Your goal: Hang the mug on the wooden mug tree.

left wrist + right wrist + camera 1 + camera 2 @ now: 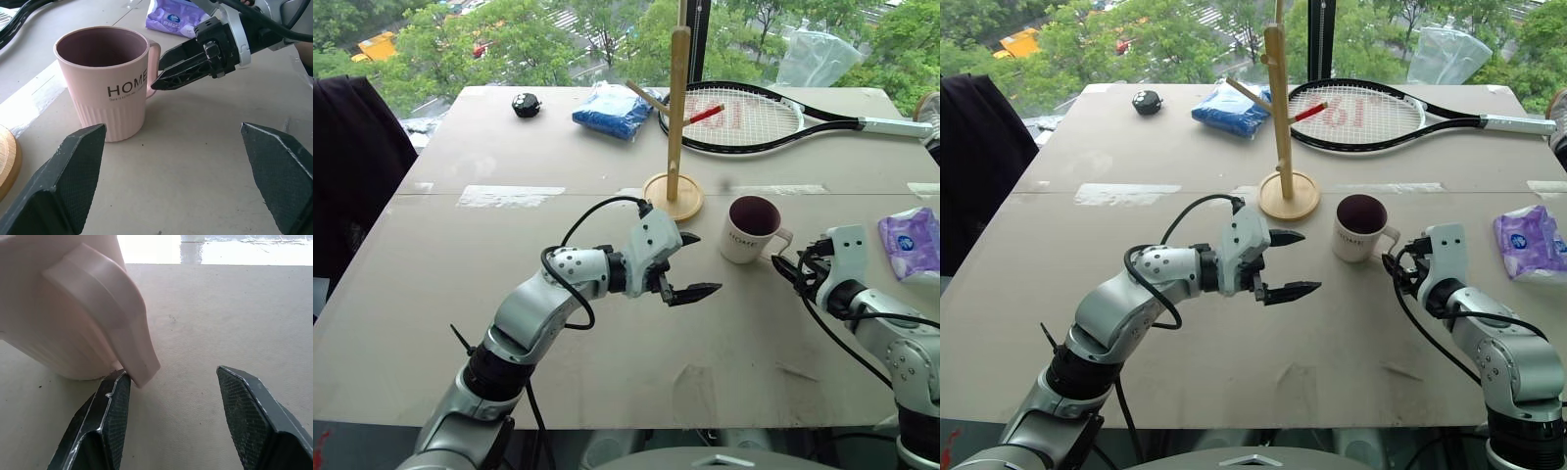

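Pale wood makes up the one mug tree (676, 117), a pole on a round disc base standing upright near the table's (509, 323) middle; two thin pegs angle off its pole; at about 4 o'clock from its base, close but apart, one pale pink mug (750, 228) with a maroon inside and the word HOME stands upright, its handle toward 4 o'clock; two grippers flank it; the right gripper (173, 396), at the mug's 4 o'clock, has its two black fingers apart, one finger (115, 396) touching the handle's lower end, nothing clamped; the left gripper (690, 264), at the mug's 8 o'clock and apart from it, holds its fingers wide apart and empty; at 12 o'clock lie one tennis racket (754, 117), one blue bag (612, 108) and one small black object (526, 104); one purple tissue packet (911, 240) lies at 3 o'clock.
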